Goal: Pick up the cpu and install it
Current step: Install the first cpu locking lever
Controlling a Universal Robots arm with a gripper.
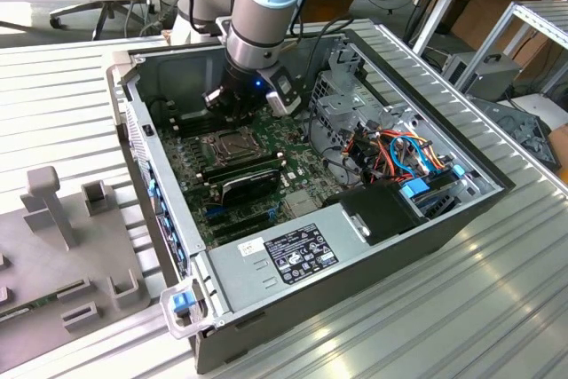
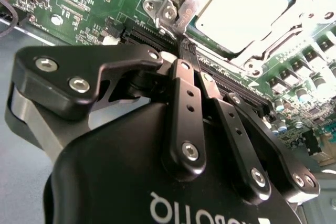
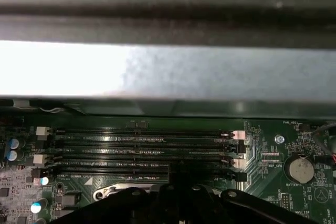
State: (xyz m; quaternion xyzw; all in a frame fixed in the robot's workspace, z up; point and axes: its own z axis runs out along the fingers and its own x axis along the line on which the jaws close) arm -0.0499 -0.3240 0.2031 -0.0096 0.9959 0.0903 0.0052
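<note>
Cpu point(image 2: 242, 10) lies in socket point(image 2: 176, 4), closed pincer point(image 2: 188, 51) beside.

Cpu point(image 2: 244, 11) partly out of view (rim under mtl frame point(image 2: 176, 3)).

Arm point(image 1: 266, 2) reaching steeply down, fingers point(image 2: 182, 111) pressed together

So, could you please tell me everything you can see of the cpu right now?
The cpu is a small flat square chip with a smooth, pale silver-beige metal top that catches the light. It lies flat in the socket on the green motherboard, with the socket's metal frame around its edges; whether that frame is latched I cannot tell. The tool hangs beside the socket's corner, apart from the chip.
</note>
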